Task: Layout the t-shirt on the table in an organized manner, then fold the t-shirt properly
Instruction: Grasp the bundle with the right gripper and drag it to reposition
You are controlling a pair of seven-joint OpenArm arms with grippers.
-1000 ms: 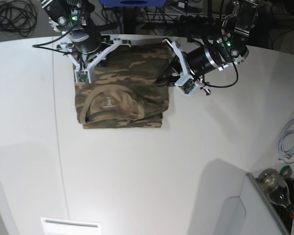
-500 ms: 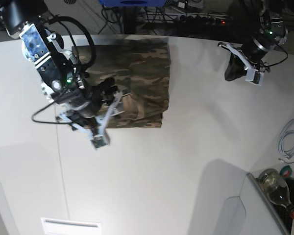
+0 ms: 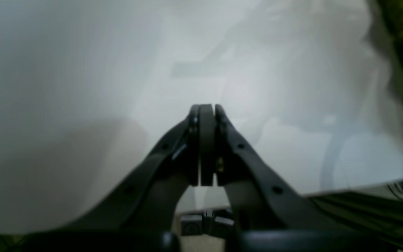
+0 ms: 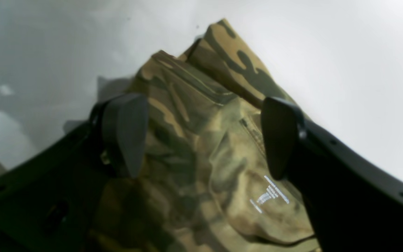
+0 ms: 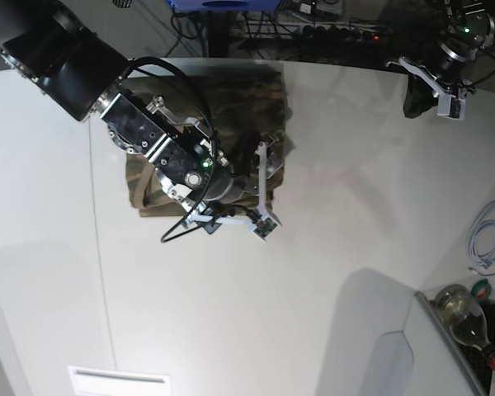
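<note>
T-shirt [image 5: 231, 107] lies folded near table's [image 5: 330, 247] far edge, left of centre, white neck print [image 4: 269, 194] visible but too blurred to read. Right pincer [image 4: 201, 136] spread wide just over the camo fabric, gripping nothing. Left pincer [image 3: 205, 112] pressed together, empty, near the far right corner, well apart from the shirt

We're seeing soft, even light on the white table [image 5: 330, 247], with faint arm shadows. The shirt [image 4: 201, 168] is fairly sharp in the right wrist view, and a pale glare washes the tabletop in the left one.
</note>
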